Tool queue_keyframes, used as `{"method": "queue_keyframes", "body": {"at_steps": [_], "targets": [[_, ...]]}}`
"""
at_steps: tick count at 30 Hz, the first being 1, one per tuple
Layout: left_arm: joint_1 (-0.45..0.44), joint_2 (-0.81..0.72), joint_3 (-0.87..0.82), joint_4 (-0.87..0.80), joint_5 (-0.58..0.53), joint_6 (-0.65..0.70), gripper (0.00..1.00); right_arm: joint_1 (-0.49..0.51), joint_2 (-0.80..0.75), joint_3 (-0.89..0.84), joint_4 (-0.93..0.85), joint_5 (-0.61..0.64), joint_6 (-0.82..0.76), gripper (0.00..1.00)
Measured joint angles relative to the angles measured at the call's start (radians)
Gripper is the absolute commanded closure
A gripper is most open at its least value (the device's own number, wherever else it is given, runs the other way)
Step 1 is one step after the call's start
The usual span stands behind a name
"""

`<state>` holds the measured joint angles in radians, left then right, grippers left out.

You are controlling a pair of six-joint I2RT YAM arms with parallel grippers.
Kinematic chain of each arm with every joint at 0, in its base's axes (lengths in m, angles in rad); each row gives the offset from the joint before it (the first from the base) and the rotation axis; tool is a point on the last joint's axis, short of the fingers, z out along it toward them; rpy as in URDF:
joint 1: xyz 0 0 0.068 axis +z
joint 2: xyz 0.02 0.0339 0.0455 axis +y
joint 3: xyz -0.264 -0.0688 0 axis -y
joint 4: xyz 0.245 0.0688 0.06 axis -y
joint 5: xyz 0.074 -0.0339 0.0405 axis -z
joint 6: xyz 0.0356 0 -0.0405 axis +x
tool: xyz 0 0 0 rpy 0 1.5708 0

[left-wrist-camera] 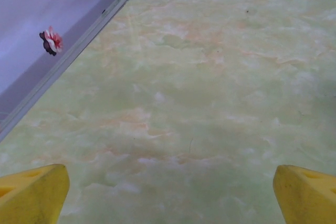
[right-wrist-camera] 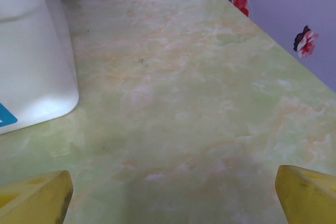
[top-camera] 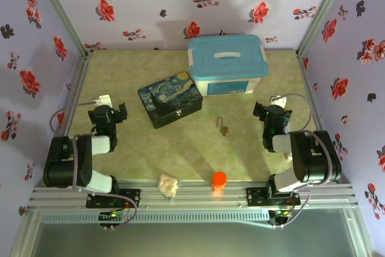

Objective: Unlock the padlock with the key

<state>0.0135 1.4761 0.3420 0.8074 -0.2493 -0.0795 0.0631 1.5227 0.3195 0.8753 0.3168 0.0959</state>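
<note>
The tiny brass padlock [top-camera: 224, 129] lies on the green marbled table [top-camera: 180, 148], right of centre, with its thin silver shackle pointing to the back. The key is too small to tell apart from the padlock here. My left gripper [top-camera: 110, 112] is moving above the left side of the table, far from the padlock. Its yellow fingertips [left-wrist-camera: 31, 195] stand wide apart over bare table, so it is open and holds nothing. My right gripper [top-camera: 274, 113] is to the right of the padlock. It is open too, with nothing between its yellow fingertips [right-wrist-camera: 307, 192].
A box painted with a starry night [top-camera: 169, 99] stands at the middle, and behind it a white bin with a blue lid [top-camera: 227, 64], whose wall [right-wrist-camera: 31, 61] also shows in the right wrist view. An orange cap [top-camera: 219, 179] and a crumpled pale lump [top-camera: 168, 185] sit at the near edge.
</note>
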Motion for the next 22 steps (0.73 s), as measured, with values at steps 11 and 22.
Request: {"method": "queue_keyframes", "body": {"at_steps": [11,22], "targets": [[-0.017,0.061,0.015,0.071,0.031,0.006,0.0,-0.005,0.039,0.032,0.028,0.046,0.009,0.01],[-0.03,0.061,0.016,0.098,-0.013,0.008,0.0,-0.008,0.039,0.041,0.018,0.046,0.009,0.01]]}}
